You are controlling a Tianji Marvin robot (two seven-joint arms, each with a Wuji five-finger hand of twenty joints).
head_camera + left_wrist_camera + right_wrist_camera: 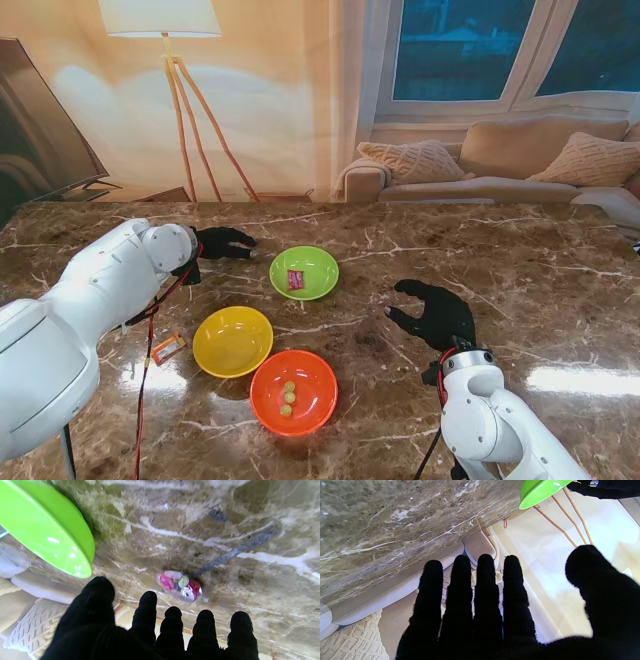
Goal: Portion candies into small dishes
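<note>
White glossy arm shells; black knit-gloved left hand (228, 243), right hand (436, 315); red cable along wrists.

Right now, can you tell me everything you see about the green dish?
The green dish is a round, shallow, bright lime bowl that looks like glossy plastic. It sits upright and flat on the marble table, farther from me than the yellow dish and orange dish, touching neither. Inside lies one red wrapped candy. The left hand is open beside it on its left, not touching it.

Living room — sofa (520, 165), floor lamp (165, 40)
</note>
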